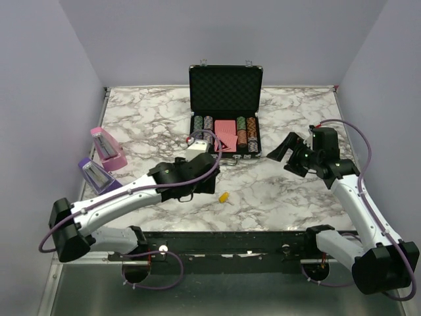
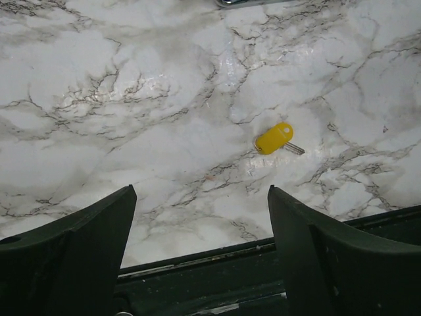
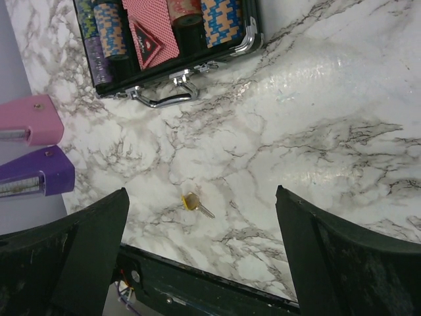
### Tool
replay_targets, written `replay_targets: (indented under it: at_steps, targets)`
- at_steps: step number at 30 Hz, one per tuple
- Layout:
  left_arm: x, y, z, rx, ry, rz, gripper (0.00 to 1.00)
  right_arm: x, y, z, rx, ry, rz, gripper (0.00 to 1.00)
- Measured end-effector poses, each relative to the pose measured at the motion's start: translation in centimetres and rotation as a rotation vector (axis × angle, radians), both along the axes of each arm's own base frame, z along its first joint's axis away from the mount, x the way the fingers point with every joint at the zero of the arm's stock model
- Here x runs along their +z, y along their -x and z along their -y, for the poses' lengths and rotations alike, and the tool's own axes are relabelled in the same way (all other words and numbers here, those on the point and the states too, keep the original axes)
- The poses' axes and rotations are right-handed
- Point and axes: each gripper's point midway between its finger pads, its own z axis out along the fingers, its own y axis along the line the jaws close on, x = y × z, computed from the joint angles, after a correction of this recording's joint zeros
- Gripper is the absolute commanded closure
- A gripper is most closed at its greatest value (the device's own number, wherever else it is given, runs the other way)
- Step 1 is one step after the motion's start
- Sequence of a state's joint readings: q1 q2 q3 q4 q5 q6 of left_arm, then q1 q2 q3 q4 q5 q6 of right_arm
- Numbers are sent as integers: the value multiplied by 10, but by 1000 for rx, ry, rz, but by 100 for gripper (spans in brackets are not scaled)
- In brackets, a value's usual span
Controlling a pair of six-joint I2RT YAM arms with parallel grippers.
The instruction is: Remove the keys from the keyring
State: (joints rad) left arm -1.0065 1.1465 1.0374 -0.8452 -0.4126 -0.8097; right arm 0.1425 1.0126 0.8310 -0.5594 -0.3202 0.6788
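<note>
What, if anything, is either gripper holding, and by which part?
Nothing: left gripper and right gripper stand open, empty; the keyring lies on the table.

A robotics test cell in a laboratory was indicated, rather than a home or shop. A white, grey-veined marble-patterned counter point(image 1: 289, 197) was enclosed on three sides by plain pale lilac panel walls point(image 1: 39, 79). A white-and-black left robot arm point(image 1: 125, 194) and a matching right robot arm point(image 1: 355, 204) were mounted on a black metal rail point(image 1: 223, 240) at its near edge, with purple cables point(image 1: 365, 148) looped from them. Unrelated props were laid out: an open black foam-lined chip case point(image 1: 225, 89), a pink stapler point(image 1: 108, 150), a purple stapler point(image 1: 97, 174) and a small yellow keyring point(image 1: 223, 197).
</note>
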Motion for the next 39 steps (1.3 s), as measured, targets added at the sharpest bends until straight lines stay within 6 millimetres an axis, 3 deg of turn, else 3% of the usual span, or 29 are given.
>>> replay_targets:
  at_steps: [9, 15, 23, 39]
  targets:
    - [-20, -3, 61, -27, -144, -7, 17, -7, 0, 2, -9, 20, -25, 0]
    - [-40, -3, 88, -57, -204, -27, 23, -17, 2, 3, -9, 34, -48, 0]
    - [-71, -5, 104, -75, -280, -58, 34, -31, 5, 5, -5, 49, -79, 0]
    - [-122, -5, 109, -86, -387, -102, 43, -47, 1, 4, 2, 57, -102, 0]
